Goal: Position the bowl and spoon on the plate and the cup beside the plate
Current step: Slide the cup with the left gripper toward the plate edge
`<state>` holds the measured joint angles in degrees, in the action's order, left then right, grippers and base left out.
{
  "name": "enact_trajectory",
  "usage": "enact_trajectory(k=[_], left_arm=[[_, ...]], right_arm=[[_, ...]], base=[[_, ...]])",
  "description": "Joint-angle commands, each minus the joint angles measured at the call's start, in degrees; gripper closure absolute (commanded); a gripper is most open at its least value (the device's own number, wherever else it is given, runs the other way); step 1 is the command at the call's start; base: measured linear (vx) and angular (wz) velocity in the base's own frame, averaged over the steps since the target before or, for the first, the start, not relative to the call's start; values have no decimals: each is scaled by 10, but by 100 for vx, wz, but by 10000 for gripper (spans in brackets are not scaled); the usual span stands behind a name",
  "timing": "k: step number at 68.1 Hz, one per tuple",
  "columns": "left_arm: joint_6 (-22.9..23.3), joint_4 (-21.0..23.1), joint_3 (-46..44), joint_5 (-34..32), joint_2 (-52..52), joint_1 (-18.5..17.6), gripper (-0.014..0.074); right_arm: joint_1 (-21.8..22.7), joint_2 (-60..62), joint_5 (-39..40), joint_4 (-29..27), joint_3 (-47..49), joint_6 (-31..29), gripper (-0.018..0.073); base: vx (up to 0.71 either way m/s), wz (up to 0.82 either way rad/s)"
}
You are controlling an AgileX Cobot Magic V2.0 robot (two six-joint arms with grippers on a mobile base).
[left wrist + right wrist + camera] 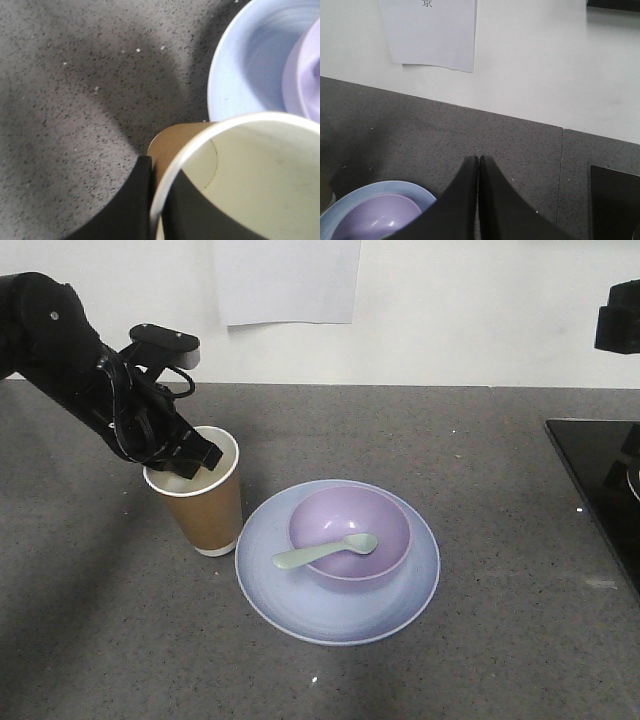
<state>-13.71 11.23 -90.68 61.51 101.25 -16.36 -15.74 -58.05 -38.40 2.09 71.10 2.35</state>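
The brown paper cup (205,505) stands upright on the grey counter, just left of the pale blue plate (300,615) and almost touching its rim. My left gripper (195,462) is shut on the cup's far-left rim. In the left wrist view one finger is outside the cup (250,175) and one inside, with my left gripper (159,200) pinching the white rim. The lilac bowl (350,530) sits on the plate, and the mint spoon (320,553) lies in the bowl with its handle over the left edge. My right gripper (478,159) hangs shut and empty, above the counter well to the right of the plate (415,192).
A black cooktop (600,480) lies flush in the counter at the right edge. A white wall with a taped paper sheet (287,280) closes the back. The right arm's body (620,315) shows at the top right corner.
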Motion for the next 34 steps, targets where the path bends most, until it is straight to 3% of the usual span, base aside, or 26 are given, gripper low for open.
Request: enact_trajectory(k=[1,34], left_arm=[[35,-22,-14,-19,-26,-3,601],[37,2,-14,-12,-26,-4,596]], right_arm=[[0,4,39,1,14,-2,562],[0,4,39,-1,14,-2,562]], base=[[0,0],[0,0]])
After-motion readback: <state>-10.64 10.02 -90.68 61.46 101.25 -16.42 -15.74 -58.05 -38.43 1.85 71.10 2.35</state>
